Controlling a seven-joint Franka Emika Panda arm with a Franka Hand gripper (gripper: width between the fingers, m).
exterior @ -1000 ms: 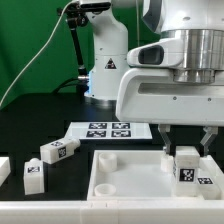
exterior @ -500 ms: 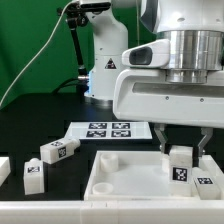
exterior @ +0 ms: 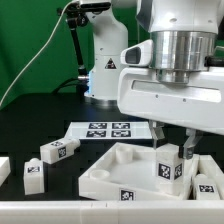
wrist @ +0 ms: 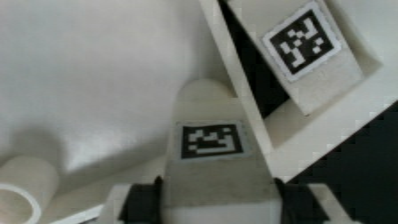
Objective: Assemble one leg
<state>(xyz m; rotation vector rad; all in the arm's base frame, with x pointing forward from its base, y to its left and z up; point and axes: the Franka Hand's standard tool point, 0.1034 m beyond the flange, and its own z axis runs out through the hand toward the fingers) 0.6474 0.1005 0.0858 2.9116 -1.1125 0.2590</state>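
My gripper (exterior: pixel 172 160) is shut on a leg (exterior: pixel 168 168), a small white block with a tag on its front face. It holds the leg upright, with its lower end at the right part of the large white square piece (exterior: pixel 105 170). I cannot tell whether the leg sits in a corner socket. In the wrist view the held leg (wrist: pixel 215 140) runs up between my fingers (wrist: pixel 134 203). The square piece's pale surface (wrist: pixel 89 80) and a round socket (wrist: pixel 18 195) lie beside it. Another tagged leg (wrist: pixel 299 45) lies just beyond.
Two loose legs (exterior: pixel 58 150) (exterior: pixel 33 176) (exterior: pixel 3 168) lie at the exterior view's left. One more leg (exterior: pixel 207 186) lies at its right, by the square piece. The marker board (exterior: pixel 108 130) lies behind. The robot base (exterior: pixel 105 60) stands at the back.
My gripper has moved toward the exterior view's left with the leg. The large square piece has shifted and turned, so its near side wall with a tag now shows.
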